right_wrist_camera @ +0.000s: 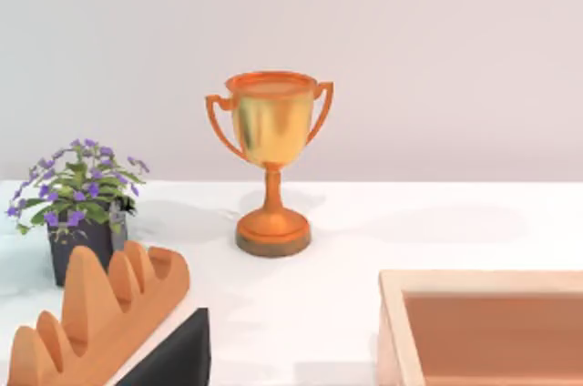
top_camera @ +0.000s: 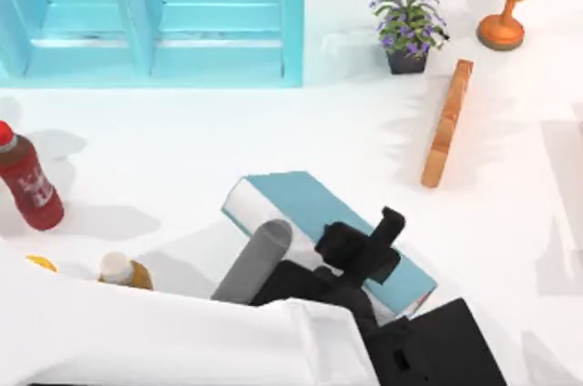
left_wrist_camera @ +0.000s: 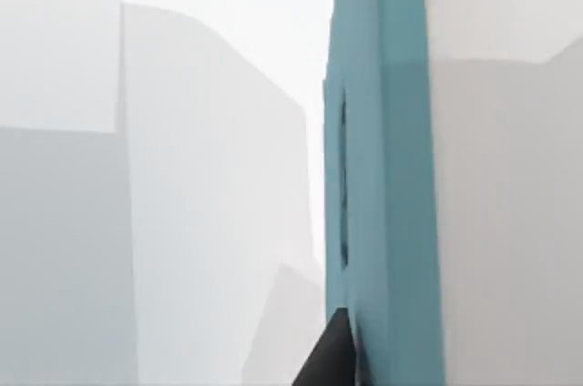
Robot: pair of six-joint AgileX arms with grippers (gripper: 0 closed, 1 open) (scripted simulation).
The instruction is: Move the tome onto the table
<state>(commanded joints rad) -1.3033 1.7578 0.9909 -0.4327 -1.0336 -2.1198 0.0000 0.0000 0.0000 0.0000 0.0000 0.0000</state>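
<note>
The thick teal-covered tome (top_camera: 319,222) with white page edges is tipped up steeply on edge and askew at the broad white worktop (top_camera: 182,158), with open room between it and the turquoise shelf unit (top_camera: 155,17) and the narrow orange wooden bar (top_camera: 446,122). The left tool (top_camera: 369,245) sits over the tome's near end, a dark fingertip (left_wrist_camera: 332,354) against its teal cover; how wide its jaws stand I cannot tell.

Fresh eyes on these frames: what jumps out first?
The thick teal-blue tome with white page edges lies slanted at the table's front centre, the left arm's black gripper over it. Behind stands a turquoise shelf unit; at back right, a gold trophy.
</note>
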